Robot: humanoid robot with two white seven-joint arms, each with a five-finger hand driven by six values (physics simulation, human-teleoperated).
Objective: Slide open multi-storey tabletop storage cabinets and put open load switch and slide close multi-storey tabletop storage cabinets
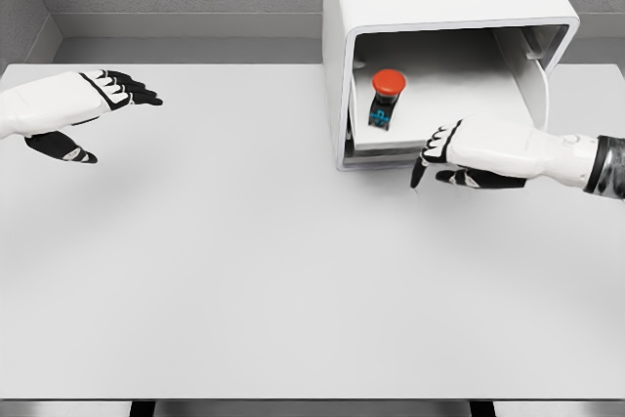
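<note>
At the upper right of the frame the white storage cabinet (439, 7) stands on the worktop (244, 271) with its drawer (430, 134) slid out, the red-capped load switch (385, 97) upright inside, the right hand (451, 151) loosely curled, empty, at the drawer's front edge, and the left hand (93, 109) spread at far left.

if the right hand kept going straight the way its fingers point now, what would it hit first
The right hand points leftward and slightly down across the bare white tabletop, passing in front of the white storage cabinet. The way looks free to the picture's left side, though depth is uncertain.
</note>
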